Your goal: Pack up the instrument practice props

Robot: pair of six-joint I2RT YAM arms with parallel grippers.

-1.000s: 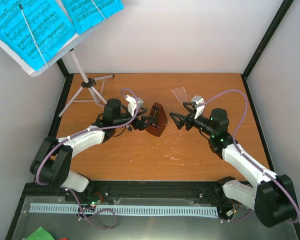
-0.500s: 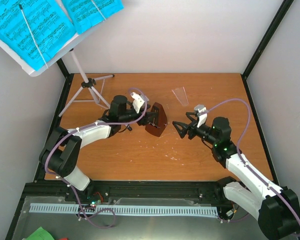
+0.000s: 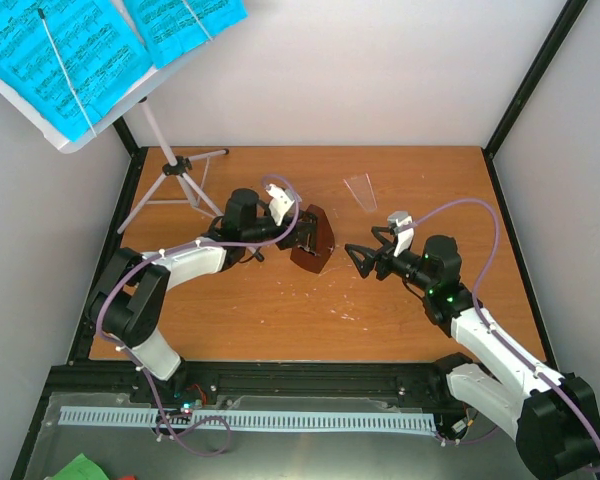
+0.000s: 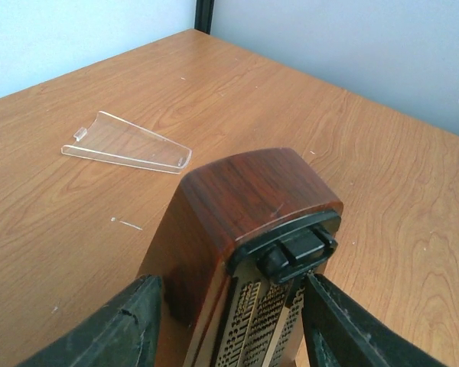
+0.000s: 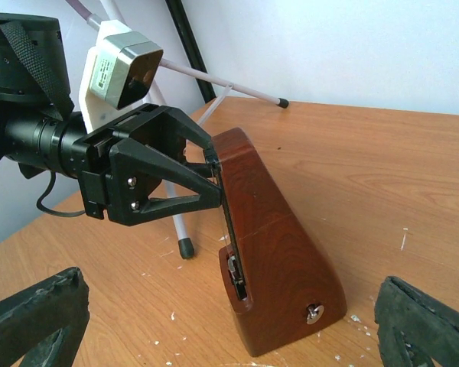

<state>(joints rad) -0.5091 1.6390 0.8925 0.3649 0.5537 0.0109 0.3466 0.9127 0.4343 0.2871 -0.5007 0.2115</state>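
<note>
A wooden table (image 3: 280, 315) between white walls (image 3: 380, 70).

Top external: high above the near edge of the bench (image 3: 280, 300), looking down over all of it. Left wrist: tight on the metronome (image 4: 245, 206), facing the far right corner. Right wrist: low and close, facing the far left corner. Shared by all three: the metronome.

Wooden table (image 3: 280, 310): the brown metronome (image 3: 313, 238) stands on its base near the centre, the clear cover (image 3: 359, 190) lies flat behind it, apart, and the stand (image 3: 177, 165) plants its tripod feet at the back left.
</note>
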